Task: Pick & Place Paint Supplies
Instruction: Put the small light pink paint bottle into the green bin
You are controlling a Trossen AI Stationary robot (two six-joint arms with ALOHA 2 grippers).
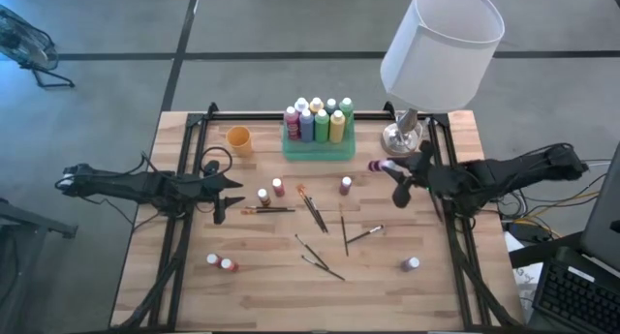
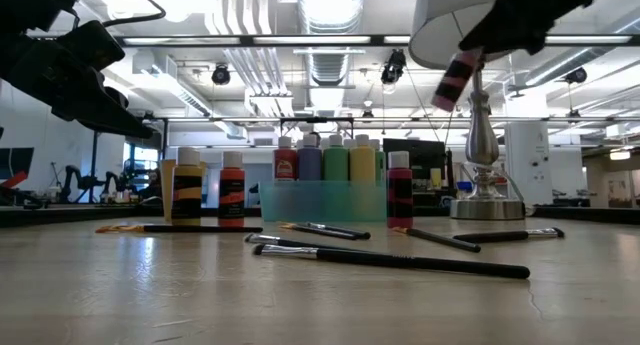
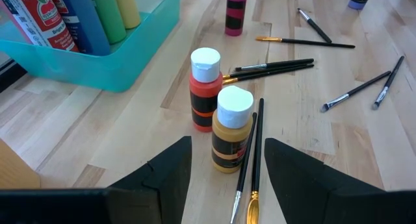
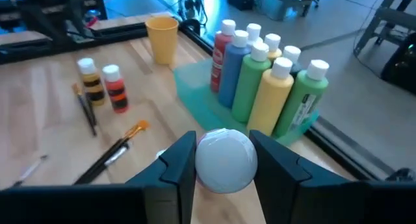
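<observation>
a pale wooden bench (image 1: 262,295) with a black frame is set on a grey floor (image 1: 291,24) crossed by dark lines. a lamp (image 1: 441,39) with a white shade and a silver base is stood at the bench's far right corner. a fan (image 1: 24,44) is seen on the floor beyond the far left corner. a keyboard (image 1: 581,295) is placed off the right edge. ceiling ducts (image 2: 330,65) and strip lights (image 2: 330,0) are shown overhead in the low view.
</observation>
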